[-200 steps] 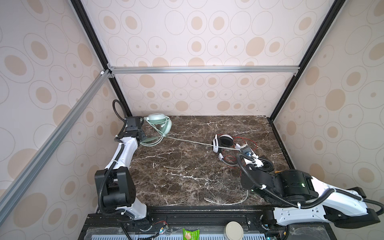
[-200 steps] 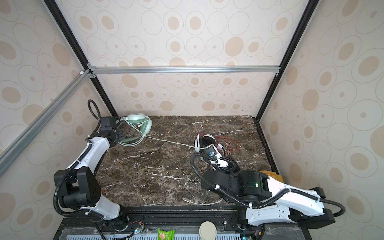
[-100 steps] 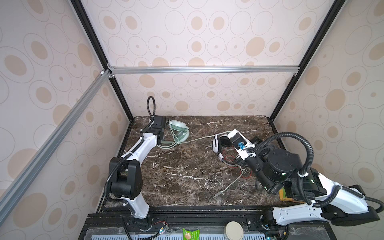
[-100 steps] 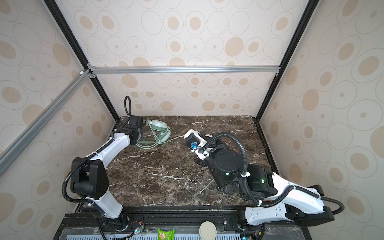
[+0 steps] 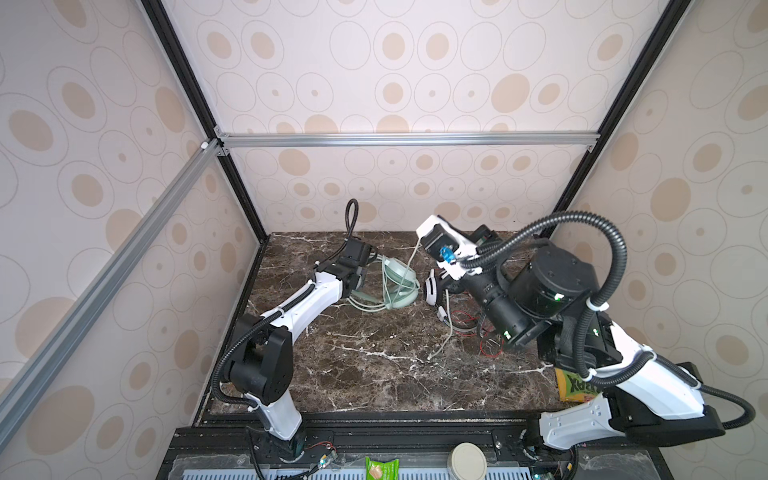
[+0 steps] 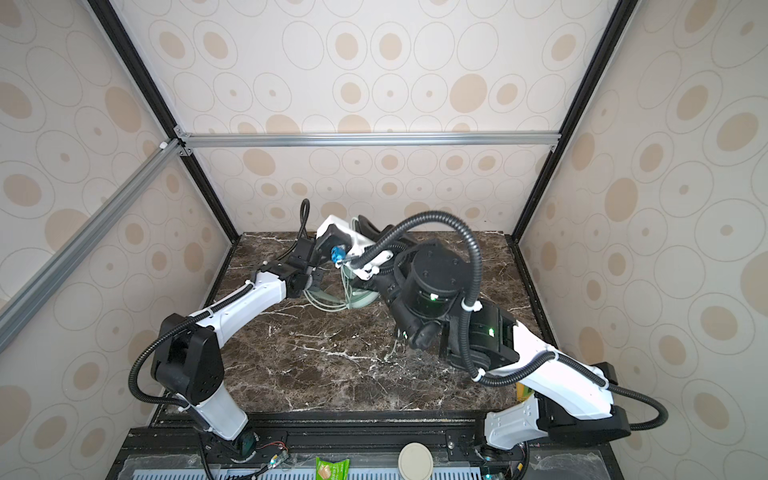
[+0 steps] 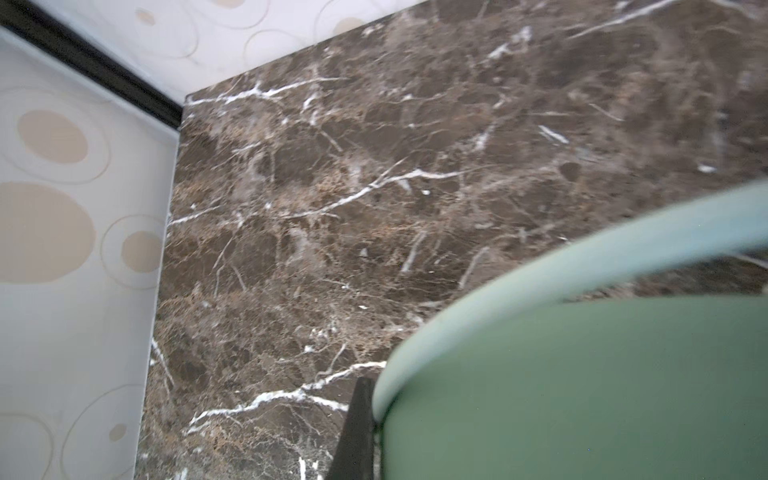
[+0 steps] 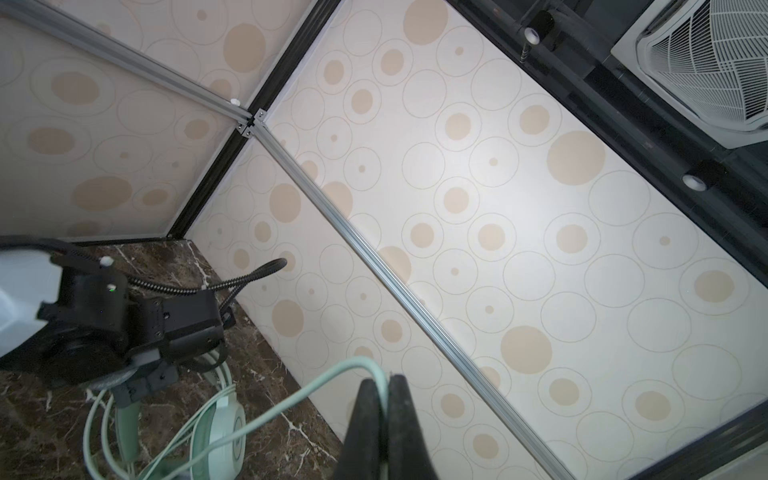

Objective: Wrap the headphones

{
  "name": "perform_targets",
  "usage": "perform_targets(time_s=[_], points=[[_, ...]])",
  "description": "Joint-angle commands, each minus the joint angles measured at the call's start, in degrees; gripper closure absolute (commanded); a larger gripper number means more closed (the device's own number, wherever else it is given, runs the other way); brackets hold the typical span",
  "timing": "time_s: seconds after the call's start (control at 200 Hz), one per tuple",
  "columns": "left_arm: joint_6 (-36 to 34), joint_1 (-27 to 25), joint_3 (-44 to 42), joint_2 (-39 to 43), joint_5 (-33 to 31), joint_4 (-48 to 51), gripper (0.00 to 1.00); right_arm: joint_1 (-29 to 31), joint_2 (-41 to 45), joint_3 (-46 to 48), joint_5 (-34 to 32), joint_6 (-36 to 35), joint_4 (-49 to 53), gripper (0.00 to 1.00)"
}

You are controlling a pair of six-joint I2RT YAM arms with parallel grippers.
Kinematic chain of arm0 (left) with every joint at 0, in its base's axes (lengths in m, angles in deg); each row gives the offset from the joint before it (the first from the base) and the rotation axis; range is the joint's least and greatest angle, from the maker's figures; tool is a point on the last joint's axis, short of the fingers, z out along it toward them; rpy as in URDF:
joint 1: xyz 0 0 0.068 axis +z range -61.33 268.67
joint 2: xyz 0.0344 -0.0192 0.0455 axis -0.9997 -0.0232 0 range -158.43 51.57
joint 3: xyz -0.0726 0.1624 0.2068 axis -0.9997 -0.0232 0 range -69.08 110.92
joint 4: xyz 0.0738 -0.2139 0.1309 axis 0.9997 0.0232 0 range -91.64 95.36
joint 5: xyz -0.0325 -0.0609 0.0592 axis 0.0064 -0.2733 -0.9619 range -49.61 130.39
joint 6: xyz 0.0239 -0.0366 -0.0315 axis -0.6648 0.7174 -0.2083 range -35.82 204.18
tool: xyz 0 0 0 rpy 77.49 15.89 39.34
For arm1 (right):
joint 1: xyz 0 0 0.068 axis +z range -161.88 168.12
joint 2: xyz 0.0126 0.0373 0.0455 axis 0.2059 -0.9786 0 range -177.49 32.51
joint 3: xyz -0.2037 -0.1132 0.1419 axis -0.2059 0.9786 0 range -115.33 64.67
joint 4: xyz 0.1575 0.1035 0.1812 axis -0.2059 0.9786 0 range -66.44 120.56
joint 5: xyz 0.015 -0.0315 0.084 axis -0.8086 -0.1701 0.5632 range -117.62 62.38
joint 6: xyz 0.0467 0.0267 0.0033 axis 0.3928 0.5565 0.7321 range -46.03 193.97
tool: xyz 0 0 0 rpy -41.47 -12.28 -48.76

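Mint-green headset (image 5: 398,287) is held up off the marble table (image 5: 353,374), around the middle and toward the back, with several turns of pale green cable (image 8: 286,401) already looped round it. Left gripper (image 5: 361,279) is clamped tight on the headband, holding it. The left wrist view shows only one black finger against blurred green, so the exact grip spot is unclear. Right gripper (image 8: 384,384) is pinched fully closed on the cable, raised well above the table near the back wall.

Key relation: the headset lies below the right gripper and toward the left arm. The cable stretch between them runs steeply up from the cups to the fingers, close to taut. The left arm is nearer and holds the body; the right arm has the line. My read is that the next move is another turn, with the right gripper carrying the cable round the headset, across that axis.

White headset (image 5: 432,289) with red cable (image 5: 488,347) lies just beside the mint one, under the right arm, and looks unwrapped. Only a cup edge and some red loops show; the arm covers the rest. A pale strand (image 5: 440,345) lies on the marble, ending toward the front. It is probably the mint cable's loose tail, but its path up to the gripper is hidden. The right fingertips are hard to make out in both top views.
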Motion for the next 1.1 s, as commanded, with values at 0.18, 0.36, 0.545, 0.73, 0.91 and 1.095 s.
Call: perform_targets(time_s=[0.18,0.36,0.545,0.73,0.91,1.095], points=[[-4.7,-4.1,0.1,4.6,2.8,-2.9,1.0,-15.3,-5.5,-9.6,10.7,8.4,6.1,1.0],[-5.8,-6.0,0.2,5.2,4.8,-2.8,1.0,-24.5,-10.0,-13.0,17.8,16.0,11.5,1.0],[-7.5,-9.0,0.7,5.6,7.7,-1.9,1.0,-32.7,-18.5,-22.9,25.6,24.0,19.4,1.0],[-7.7,-10.8,0.6,6.1,9.2,-2.1,1.0,-37.7,-27.2,-34.4,29.3,26.8,23.6,1.0],[-7.8,-13.1,0.7,5.9,8.7,-1.6,1.0,-40.8,-31.6,-39.2,31.5,28.9,24.3,1.0],[-7.8,-15.3,1.0,5.6,9.4,-1.2,1.0,-43.2,-34.7,-41.8,34.2,31.0,24.2,1.0]])
